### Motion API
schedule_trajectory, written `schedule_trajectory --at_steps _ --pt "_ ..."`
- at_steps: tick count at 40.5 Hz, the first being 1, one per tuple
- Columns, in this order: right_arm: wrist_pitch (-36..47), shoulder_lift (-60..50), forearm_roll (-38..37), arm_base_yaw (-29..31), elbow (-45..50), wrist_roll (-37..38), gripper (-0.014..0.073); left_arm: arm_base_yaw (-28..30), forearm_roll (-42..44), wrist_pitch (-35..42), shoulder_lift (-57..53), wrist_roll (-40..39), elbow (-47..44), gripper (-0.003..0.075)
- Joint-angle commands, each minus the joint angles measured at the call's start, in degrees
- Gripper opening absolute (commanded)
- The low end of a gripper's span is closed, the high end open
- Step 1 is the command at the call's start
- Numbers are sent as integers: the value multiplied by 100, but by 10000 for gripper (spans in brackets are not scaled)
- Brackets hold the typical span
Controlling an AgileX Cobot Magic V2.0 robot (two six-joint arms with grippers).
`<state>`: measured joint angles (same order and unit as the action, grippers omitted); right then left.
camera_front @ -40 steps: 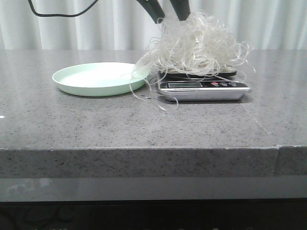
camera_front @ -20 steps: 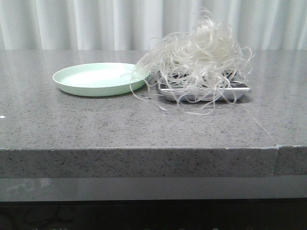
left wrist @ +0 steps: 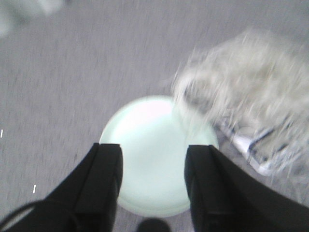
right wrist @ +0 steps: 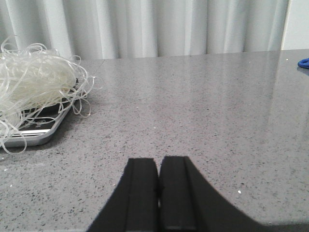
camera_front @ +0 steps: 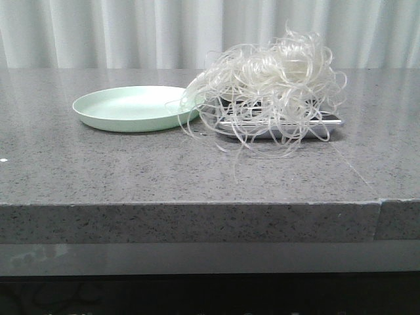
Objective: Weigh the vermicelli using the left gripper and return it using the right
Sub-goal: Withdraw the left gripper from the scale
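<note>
Vermicelli (camera_front: 269, 85), a fluffy white tangle, sits heaped on the silver scale (camera_front: 328, 123) for weighing, strands trailing onto the pale green plate (camera_front: 125, 108). Left gripper (left wrist: 152, 181) hangs spread and empty; right gripper (right wrist: 158, 193) waits pinched closed on nothing.

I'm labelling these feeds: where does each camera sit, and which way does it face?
Front: ahead of the grey table, facing white curly vermicelli heaped on the silver scale; no arms.
Left wrist: above, looking down at the pale green plate; open left end effector.
Right wrist: low, along the tabletop; shut right end effector.
All share the vermicelli.
</note>
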<state>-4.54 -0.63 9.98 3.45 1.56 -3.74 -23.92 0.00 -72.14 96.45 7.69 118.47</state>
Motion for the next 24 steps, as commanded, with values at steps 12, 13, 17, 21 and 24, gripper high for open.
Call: schedule_trajectory --at_steps 12,13,17,21,24 --pt "507 -92 51 16 -40 -6 151 498 70 2563 -2900 -208 -3978 170" --pt "507 -92 69 16 -40 -6 151 542 70 2717 -3125 -208 -4263 155" --pt "507 -92 162 16 -40 -6 151 749 70 3112 -3898 -208 -5126 138" --pt "512 -92 177 16 -40 -6 151 958 92 3383 -4645 -208 -5970 138" --pt "511 -92 182 16 -40 -6 151 1109 124 3567 -5170 -208 -6532 138"
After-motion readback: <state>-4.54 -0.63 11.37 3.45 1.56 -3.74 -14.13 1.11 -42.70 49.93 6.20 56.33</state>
